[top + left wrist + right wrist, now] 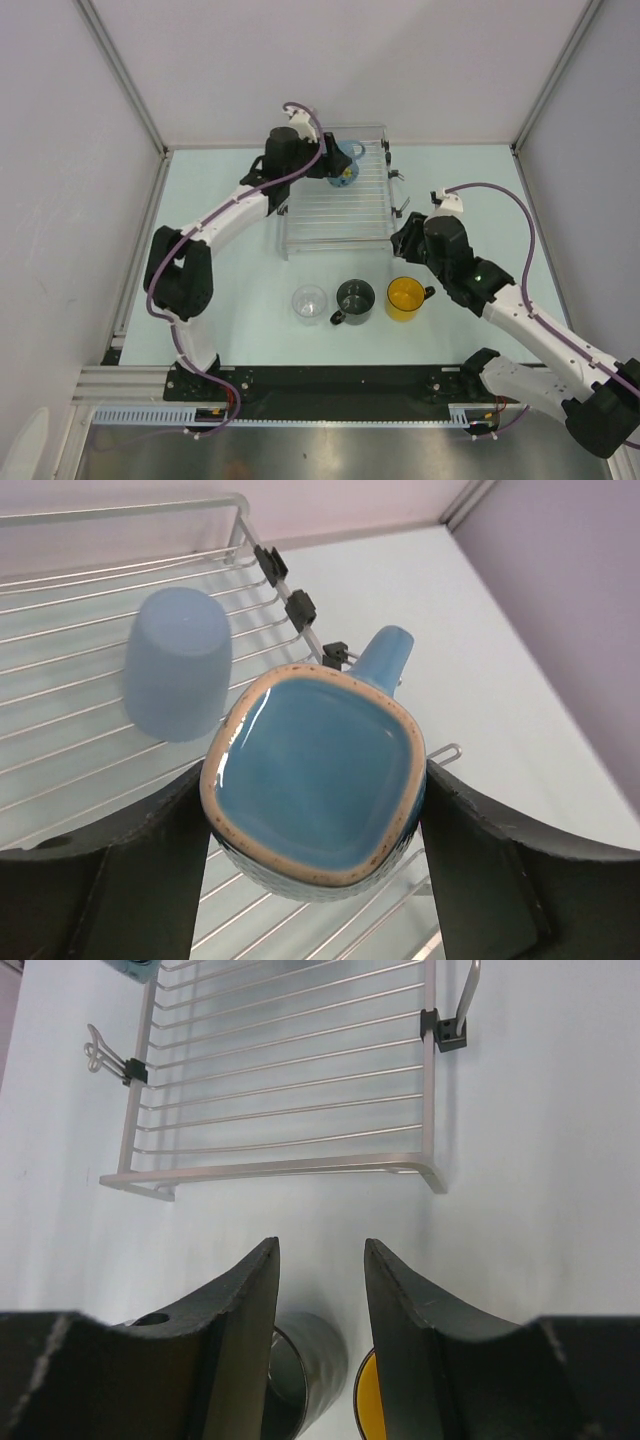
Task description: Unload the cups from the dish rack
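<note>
My left gripper (338, 166) is over the middle of the dish rack's far part, shut on the blue handled mug (350, 154). In the left wrist view the mug (315, 765) sits between both fingers (150, 860), handle pointing away, just above the rack bars (60, 600). The pale blue handleless cup (178, 665) stands upside down on the bars just beyond it. The clear glass tumbler (310, 303), dark grey mug (354, 300) and yellow mug (406, 298) stand in a row on the table in front of the rack. My right gripper (402, 240) is open and empty above the dark grey mug (315, 1365) and yellow mug (366, 1405).
White walls enclose the pale table (220, 300) on three sides. Small wire hooks (400, 195) stick out from the rack's right rail. The rack's near edge (290, 1167) lies just beyond my right fingers (245, 1300).
</note>
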